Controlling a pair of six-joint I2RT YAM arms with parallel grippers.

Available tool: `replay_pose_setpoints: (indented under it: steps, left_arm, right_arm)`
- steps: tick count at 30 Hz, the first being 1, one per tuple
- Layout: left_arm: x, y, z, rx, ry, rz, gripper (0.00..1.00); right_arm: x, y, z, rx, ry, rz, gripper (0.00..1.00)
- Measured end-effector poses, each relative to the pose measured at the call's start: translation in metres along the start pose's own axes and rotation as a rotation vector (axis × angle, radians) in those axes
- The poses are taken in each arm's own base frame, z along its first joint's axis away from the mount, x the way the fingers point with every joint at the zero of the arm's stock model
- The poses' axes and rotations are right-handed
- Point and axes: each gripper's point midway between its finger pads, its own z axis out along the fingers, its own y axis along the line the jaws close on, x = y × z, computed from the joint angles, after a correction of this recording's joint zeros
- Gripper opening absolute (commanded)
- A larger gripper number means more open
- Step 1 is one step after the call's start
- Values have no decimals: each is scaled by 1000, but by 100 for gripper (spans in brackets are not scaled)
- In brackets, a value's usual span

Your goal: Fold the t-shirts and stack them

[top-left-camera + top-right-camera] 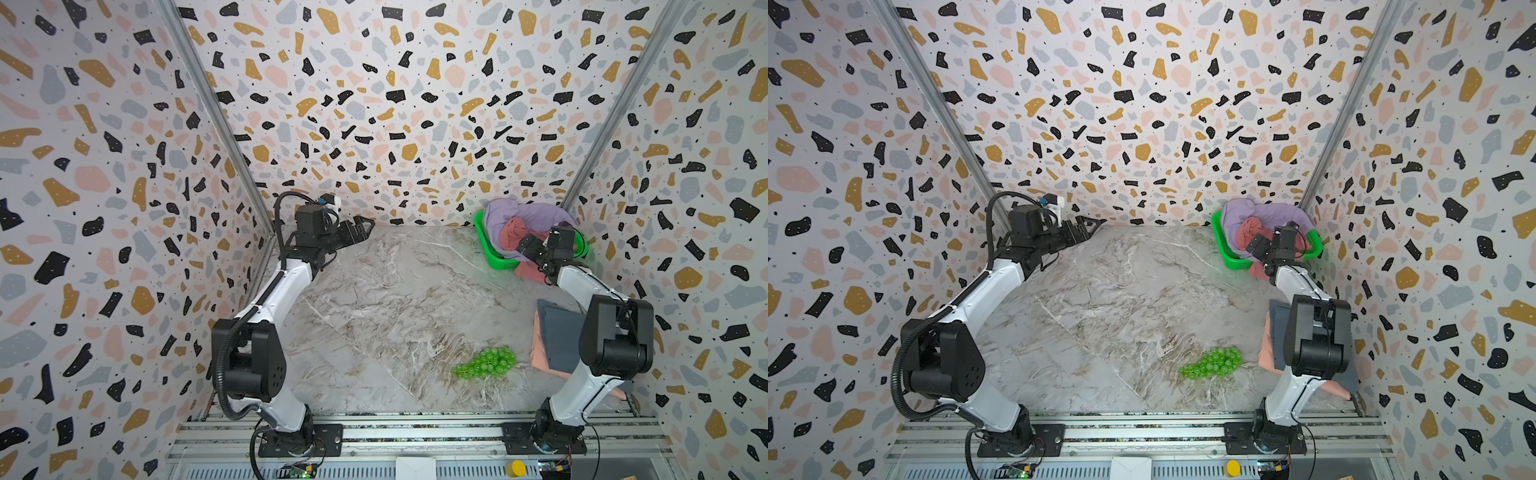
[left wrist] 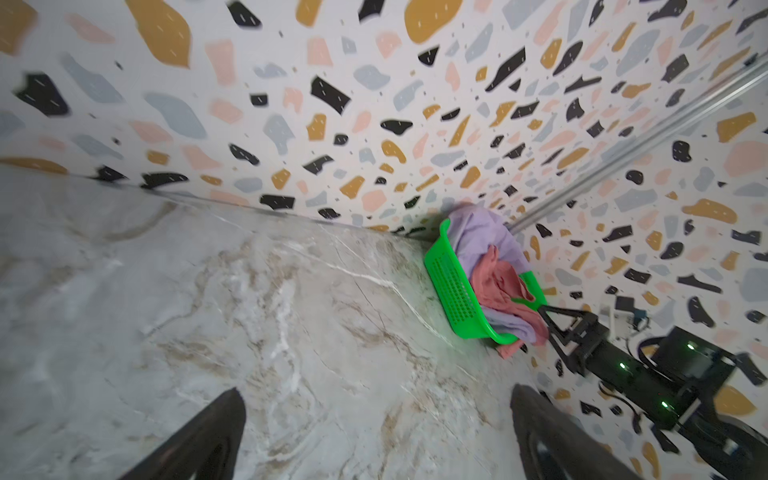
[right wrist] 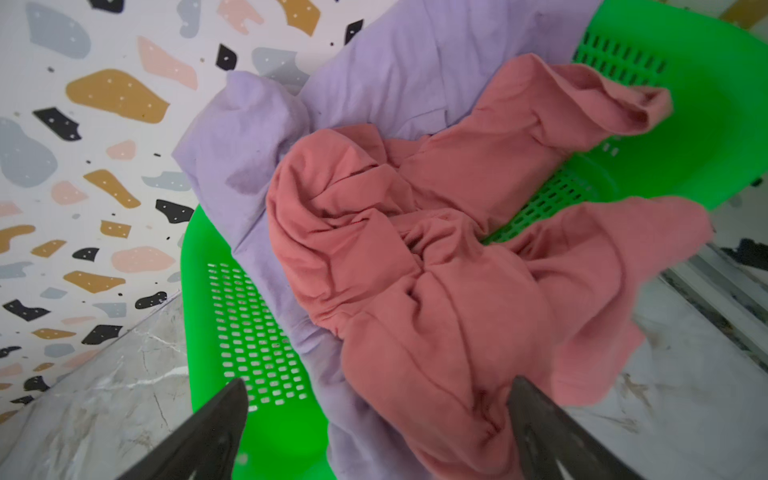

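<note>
I'm looking into a booth walled in terrazzo-print panels, floored by a grey-veined marble tabletop [image 1: 374, 291] that is mostly bare through the centre of both top views.

At the right of the frame, against the back wall, stands a bright green plastic mesh basket [image 1: 492, 253]. A crumpled lilac cloth t-shirt [image 1: 519, 216] fills it and spills over its far rim. A rumpled rose pink cloth t-shirt [image 3: 415, 270] lies on top of the lilac one, with one part draped over the near rim onto the table.

Lower right, partly behind my right arm, a folded slate grey t-shirt [image 1: 561, 332] lies on a folded salmon peach t-shirt [image 1: 540, 353], whose edge shows along the left side. Just left of that stack is a small bunch of green plastic grapes [image 1: 486, 363].

My right gripper [image 3: 378, 386] hangs over the basket's near edge. Its jaws are spread wide above the pink shirt and clamp nothing.

My left gripper [image 1: 361, 228] is raised at the back left, well apart from the basket. In the left wrist view its jaws stand wide with only marble between them.
</note>
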Motion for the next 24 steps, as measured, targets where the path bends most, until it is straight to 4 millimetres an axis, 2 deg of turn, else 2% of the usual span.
replay_pose_setpoints:
  steps: [2,5,8,10,12,15,19,21,24]
  left_arm:
    - [-7,9,-16,-83,-67,40,100]
    - [-15,25,-52,-225,-194,116,100]
    - [-11,48,-100,-383,-353,184,100]
    - [5,70,-137,-507,-466,221,100]
    - [29,94,-166,-627,-540,238,100]
    - [73,134,-194,-808,-532,245,99]
    - [111,160,-217,-932,-520,241,100]
    - [125,170,-226,-973,-540,232,100]
    - [148,188,-229,-1025,-535,216,100]
  right_arm:
    - [1,27,-7,-27,-38,-74,99]
    - [17,60,-34,-64,-75,-172,99]
    - [40,68,-76,-63,-113,-245,99]
    - [49,54,-103,-33,-148,-265,99]
    - [57,31,-122,17,-188,-273,99]
    - [80,-8,-142,98,-224,-294,99]
    - [117,-44,-152,161,-203,-330,99]
    - [128,-56,-153,177,-202,-340,99]
    - [134,-70,-149,188,-222,-319,99]
